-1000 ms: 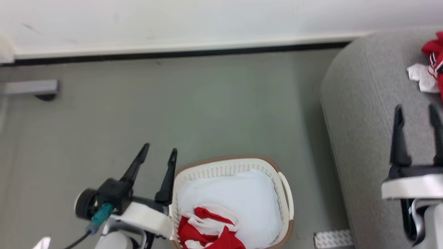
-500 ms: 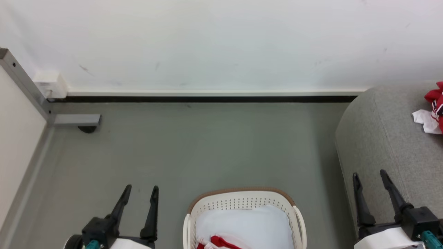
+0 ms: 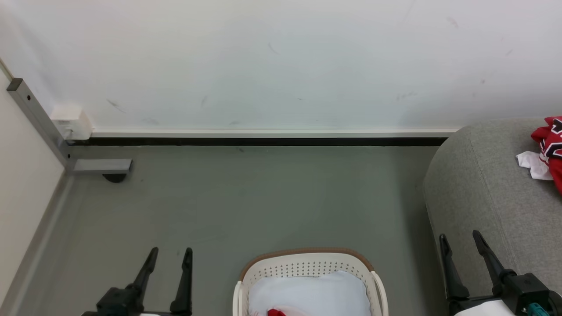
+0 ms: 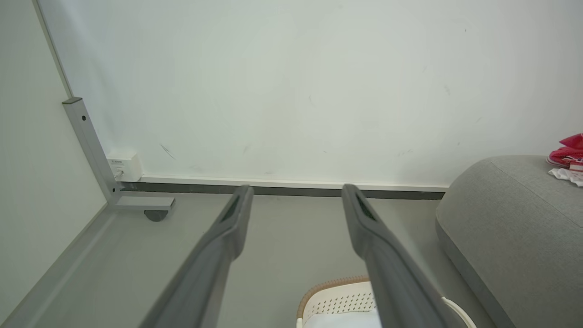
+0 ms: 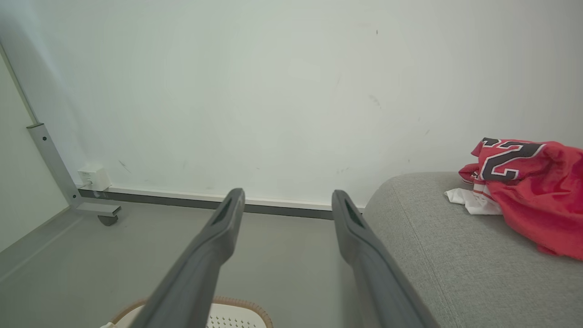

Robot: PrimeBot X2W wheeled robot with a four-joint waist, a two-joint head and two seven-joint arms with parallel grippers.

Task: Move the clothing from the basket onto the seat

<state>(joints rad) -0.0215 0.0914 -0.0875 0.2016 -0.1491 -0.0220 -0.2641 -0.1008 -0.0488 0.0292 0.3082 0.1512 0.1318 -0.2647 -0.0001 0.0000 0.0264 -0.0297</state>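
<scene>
head view: left end effector (image 3: pixel 171 251) at the near left and right end effector (image 3: pixel 459 236) at the near right, both with fingers spread and nothing between them. the left one hangs over bare floor (image 3: pixel 263 197), and the right one sits in front of the near edge of the seat (image 3: pixel 478 193). the basket (image 3: pixel 307 253) stands on the floor between them, at the near edge of the view. inside it i see a white pad (image 3: pixel 307 292) and a small bit of red cloth (image 3: pixel 276 312), cut off by the frame. a red jersey (image 3: pixel 549 140) lies on the seat at the far right.

left wrist view: the left end effector (image 4: pixel 296 189) is released and points toward the wall. the basket (image 4: pixel 337 291) is low and just right of its fingers, with the seat (image 4: pixel 501 218) further right.

right wrist view: the right end effector (image 5: pixel 288 195) is also released and empty. the red jersey (image 5: pixel 533 182) is crumpled on the seat (image 5: pixel 432 237), well apart from the fingers, numerals up. the basket (image 5: pixel 237 303) rim peeks in at the bottom.

my judgement: one piece is delivered and red cloth remains in the basket, so the step in hand is the reach for that piece. next i need to tilt down until the basket is fully in view, lower an end effector into it, and pinch only the thin red fabric, not the white pad under it.
</scene>
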